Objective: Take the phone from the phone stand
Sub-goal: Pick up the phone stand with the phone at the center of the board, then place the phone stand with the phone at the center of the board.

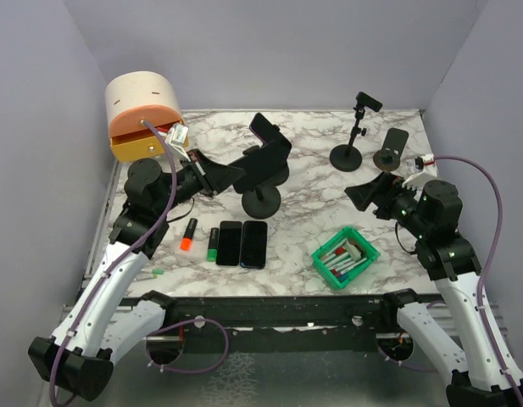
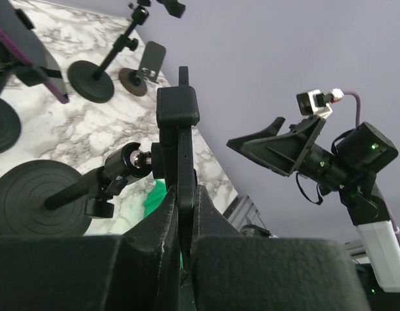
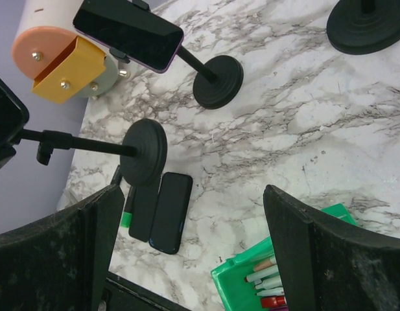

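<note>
A black phone (image 2: 178,123), seen edge-on in the left wrist view, sits in the clamp of the near phone stand (image 2: 89,184) with a round black base (image 1: 261,202). My left gripper (image 2: 180,197) is shut on this phone's lower edge; in the top view the gripper (image 1: 244,174) reaches the phone (image 1: 269,157) from the left. A second phone (image 3: 128,32) with a purple edge sits on another stand (image 3: 218,81) further back. My right gripper (image 3: 193,191) is open and empty, hovering over the table at the right (image 1: 364,193).
Two dark phones (image 1: 230,243) (image 1: 254,243) lie flat at the front, beside a green marker (image 1: 213,246) and an orange marker (image 1: 186,237). A green bin (image 1: 344,257) of markers is front right. Two empty stands (image 1: 350,153) (image 1: 390,153) stand back right. A peach container (image 1: 142,110) sits back left.
</note>
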### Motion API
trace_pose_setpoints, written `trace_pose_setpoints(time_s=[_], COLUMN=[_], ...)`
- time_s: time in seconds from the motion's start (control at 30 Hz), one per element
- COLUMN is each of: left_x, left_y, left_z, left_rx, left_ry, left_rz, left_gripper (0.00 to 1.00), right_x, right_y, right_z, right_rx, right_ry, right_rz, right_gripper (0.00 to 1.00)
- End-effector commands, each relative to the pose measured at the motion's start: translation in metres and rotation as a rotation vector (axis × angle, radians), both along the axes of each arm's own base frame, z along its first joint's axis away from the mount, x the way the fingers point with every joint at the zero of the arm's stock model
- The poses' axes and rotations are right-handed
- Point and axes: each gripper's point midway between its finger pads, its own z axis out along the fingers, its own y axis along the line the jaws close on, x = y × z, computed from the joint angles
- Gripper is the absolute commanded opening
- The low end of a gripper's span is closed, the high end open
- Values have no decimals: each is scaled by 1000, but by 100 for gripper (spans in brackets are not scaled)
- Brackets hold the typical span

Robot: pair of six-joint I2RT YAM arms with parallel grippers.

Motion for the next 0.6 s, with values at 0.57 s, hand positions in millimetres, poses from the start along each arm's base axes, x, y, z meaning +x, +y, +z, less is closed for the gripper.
trace_pose_setpoints(time_s=[0.57], left_x=[13], left_y=[-93], left_z=[-2], left_rx=[-21], left_ry=[-146], left_rz=[-197], left_gripper=[0], right_x=[-19], right_y=[-1], right_z=[15], right_rx=[-18], right_ry=[-51], right_rz=[29], right_gripper=[92])
